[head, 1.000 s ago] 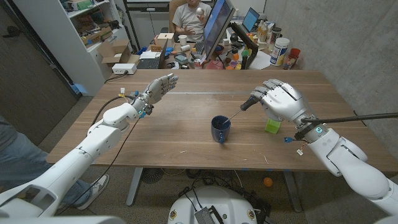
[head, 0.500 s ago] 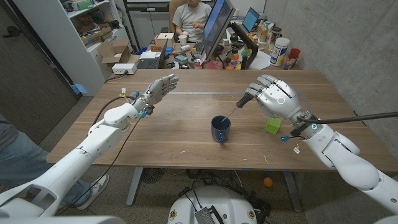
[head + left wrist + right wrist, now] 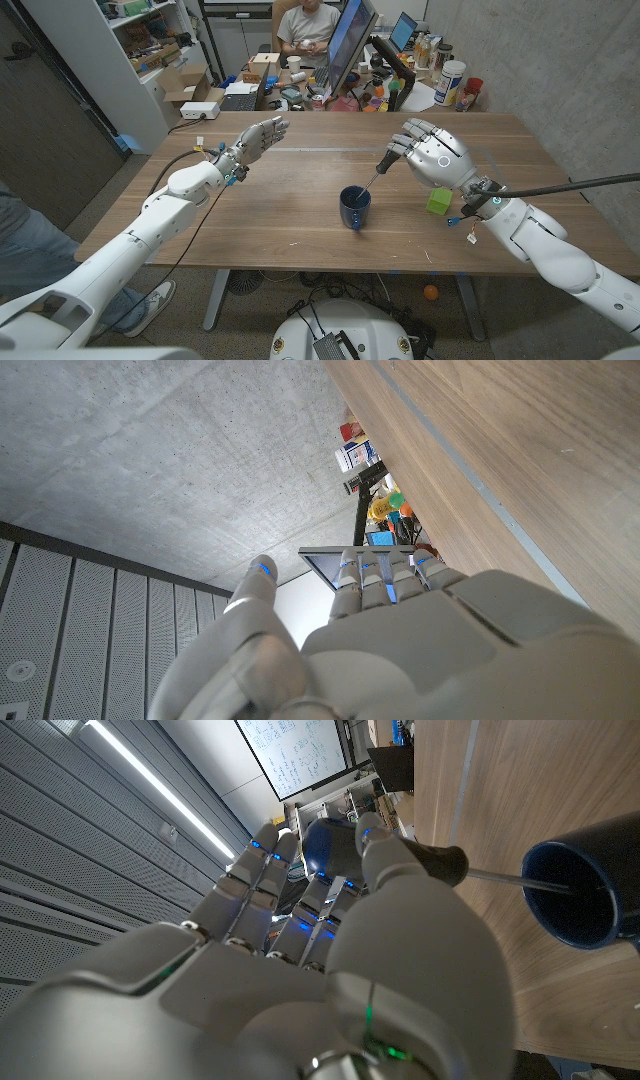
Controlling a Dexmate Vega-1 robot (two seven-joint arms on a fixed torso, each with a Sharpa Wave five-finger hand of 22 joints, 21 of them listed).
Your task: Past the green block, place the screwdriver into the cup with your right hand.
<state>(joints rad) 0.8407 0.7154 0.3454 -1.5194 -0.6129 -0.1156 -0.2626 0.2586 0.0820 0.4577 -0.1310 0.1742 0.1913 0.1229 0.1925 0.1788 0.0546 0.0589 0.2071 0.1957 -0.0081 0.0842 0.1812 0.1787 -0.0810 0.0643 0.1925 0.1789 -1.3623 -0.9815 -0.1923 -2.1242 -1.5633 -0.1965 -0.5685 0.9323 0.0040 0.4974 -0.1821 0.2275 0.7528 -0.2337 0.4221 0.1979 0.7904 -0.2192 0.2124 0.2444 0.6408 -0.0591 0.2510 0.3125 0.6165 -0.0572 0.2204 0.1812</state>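
My right hand (image 3: 432, 156) grips the black handle of the screwdriver (image 3: 378, 172) above the table, just behind the green block (image 3: 437, 201). The thin metal shaft slants down to the left, and its tip is inside the mouth of the dark blue cup (image 3: 354, 207). In the right wrist view the handle (image 3: 445, 864) sticks out past my fingers (image 3: 262, 880), and the shaft reaches over the rim of the cup (image 3: 583, 893). My left hand (image 3: 255, 141) hovers over the table's far left part with its fingers stretched out and nothing in it.
A person sits behind the table among monitors (image 3: 345, 45), a laptop, boxes (image 3: 192, 93) and bottles (image 3: 451, 82). A black cable (image 3: 565, 186) runs right from my right wrist. White shelving (image 3: 100, 50) stands at the far left.
My right hand has lifted and moved slightly left and away from me, tilting the screwdriver steeper, so its tip now sits in the cup. The left hand has stayed still.
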